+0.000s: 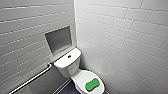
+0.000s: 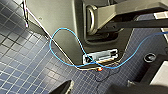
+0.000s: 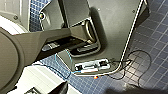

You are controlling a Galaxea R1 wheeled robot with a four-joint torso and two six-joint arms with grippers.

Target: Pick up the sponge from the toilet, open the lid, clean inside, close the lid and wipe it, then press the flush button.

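Note:
The white toilet (image 1: 68, 64) stands in the corner of two white-tiled walls, seen low in the head view. Its lid (image 1: 83, 76) is down over the bowl. The bright green sponge (image 1: 92, 84) lies flat on the lid's near part. A small dark flush button (image 1: 69, 56) sits on top of the tank. My left gripper (image 2: 92, 89) hangs over dark blue floor tiles beside my own grey base, its two dark tips wide apart and holding nothing. My right gripper (image 3: 92, 90) hangs the same way, open and empty.
A metal grab rail (image 1: 32, 79) runs along the left wall beside the tank. A recessed niche (image 1: 58, 38) is set in that wall above the tank. A blue cable (image 2: 62, 32) loops over my base. The floor (image 1: 67, 89) is dark blue tile.

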